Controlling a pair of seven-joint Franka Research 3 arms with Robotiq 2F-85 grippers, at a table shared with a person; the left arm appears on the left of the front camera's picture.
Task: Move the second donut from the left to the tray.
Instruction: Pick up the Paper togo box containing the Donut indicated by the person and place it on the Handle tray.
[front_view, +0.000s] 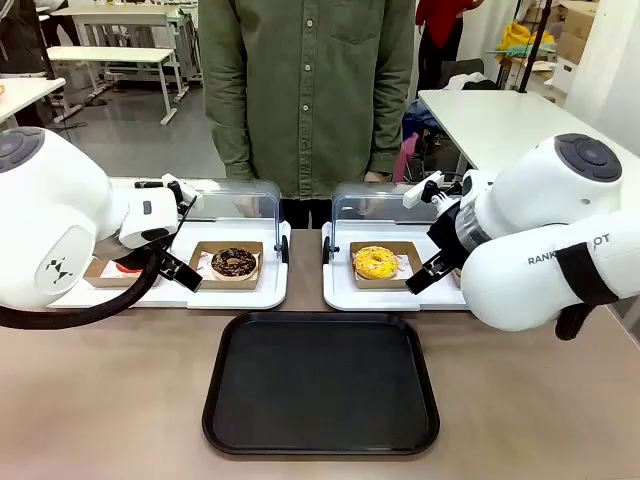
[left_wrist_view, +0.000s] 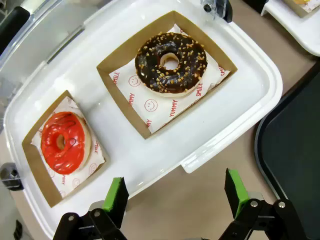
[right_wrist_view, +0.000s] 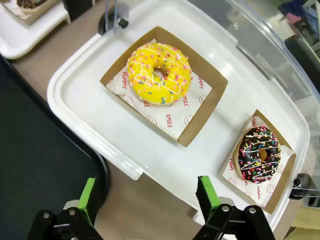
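Dark-iced donut (left_wrist_view: 171, 81) (tiny pale sprinkles)

The brown surface (front_view: 110, 400) carries three things. The black tray (front_view: 320, 385) lies flat at its middle. Just beyond the black tray's far left corner sits the left white tray (front_view: 240, 293); just beyond its far right corner sits the right white tray (front_view: 345, 295), a narrow strip of surface parting the two

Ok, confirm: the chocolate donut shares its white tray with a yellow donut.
No: the chocolate donut shares its white tray with a red donut, not a yellow one. The left wrist view shows it.
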